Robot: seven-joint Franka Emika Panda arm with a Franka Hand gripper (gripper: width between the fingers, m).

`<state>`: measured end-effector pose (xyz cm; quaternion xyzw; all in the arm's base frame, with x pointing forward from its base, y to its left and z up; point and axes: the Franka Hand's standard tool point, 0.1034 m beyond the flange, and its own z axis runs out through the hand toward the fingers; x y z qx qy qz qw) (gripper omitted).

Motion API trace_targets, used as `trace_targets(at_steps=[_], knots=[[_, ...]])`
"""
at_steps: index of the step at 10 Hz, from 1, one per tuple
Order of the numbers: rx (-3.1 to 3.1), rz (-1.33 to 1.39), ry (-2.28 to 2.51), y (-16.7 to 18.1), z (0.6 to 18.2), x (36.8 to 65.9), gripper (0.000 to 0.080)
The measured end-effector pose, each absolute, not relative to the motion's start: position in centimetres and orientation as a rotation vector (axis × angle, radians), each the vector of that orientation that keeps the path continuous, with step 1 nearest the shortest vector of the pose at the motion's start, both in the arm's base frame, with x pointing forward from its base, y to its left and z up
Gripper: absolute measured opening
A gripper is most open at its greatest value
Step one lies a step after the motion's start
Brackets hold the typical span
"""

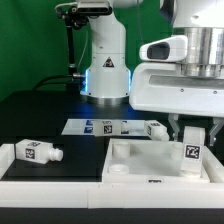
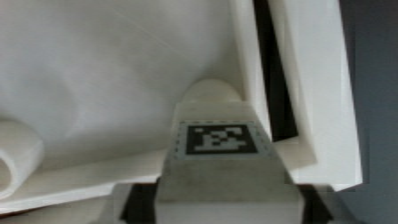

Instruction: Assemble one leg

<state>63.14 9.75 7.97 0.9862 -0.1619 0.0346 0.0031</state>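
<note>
My gripper (image 1: 193, 143) is closing on a white leg (image 1: 193, 152) with a black-and-white tag, which stands upright over the corner of the white tabletop (image 1: 135, 160) at the exterior view's right. In the wrist view the leg (image 2: 217, 140) fills the space between my dark fingers (image 2: 146, 198), its narrow end pointing at the tabletop's rimmed corner (image 2: 267, 95). A rimmed corner hole (image 2: 15, 150) shows at the edge. Another leg (image 1: 37, 152) lies on the black table surface at the exterior view's left. A third leg (image 1: 156, 129) lies behind on the marker board.
The marker board (image 1: 100, 127) lies flat behind the tabletop. The robot's base (image 1: 105, 70) stands at the back. A white ledge (image 1: 10, 165) borders the exterior view's left; black table surface (image 1: 40, 110) lies beyond it.
</note>
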Motion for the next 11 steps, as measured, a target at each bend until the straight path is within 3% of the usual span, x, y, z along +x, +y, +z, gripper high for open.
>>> trace_targets(at_steps=[2, 8, 11], knots=[[3.075, 0.135, -0.614, 9.64, 7.96, 63.24, 0.0286], [2.517, 0.158, -2.059, 10.48, 8.02, 63.38, 0.0287], [2.378, 0.133, -2.241, 10.26, 7.82, 63.32, 0.0288]])
